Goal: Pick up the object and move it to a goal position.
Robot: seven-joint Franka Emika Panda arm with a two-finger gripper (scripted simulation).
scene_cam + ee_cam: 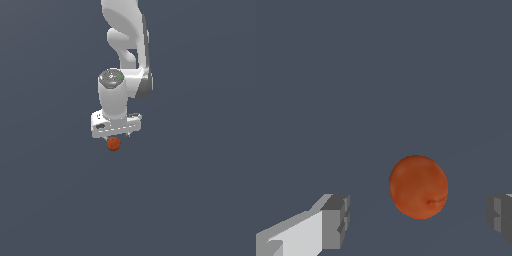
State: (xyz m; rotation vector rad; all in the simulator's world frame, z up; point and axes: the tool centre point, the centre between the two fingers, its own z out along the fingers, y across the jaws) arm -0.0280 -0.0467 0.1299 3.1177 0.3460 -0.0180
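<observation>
Orange-red ball waiting between spread fingers, not yet gripped.

The ball lies on the dark grey tabletop, directly below the white gripper in the exterior view. In the wrist view the fingers stand apart with clear gaps on both sides of the ball, and it sits about midway between the two fingers. That wide stance looks chosen to straddle the ball before closing. How high the pads hang above the tabletop cannot be told. No goal marker is visible.
</observation>
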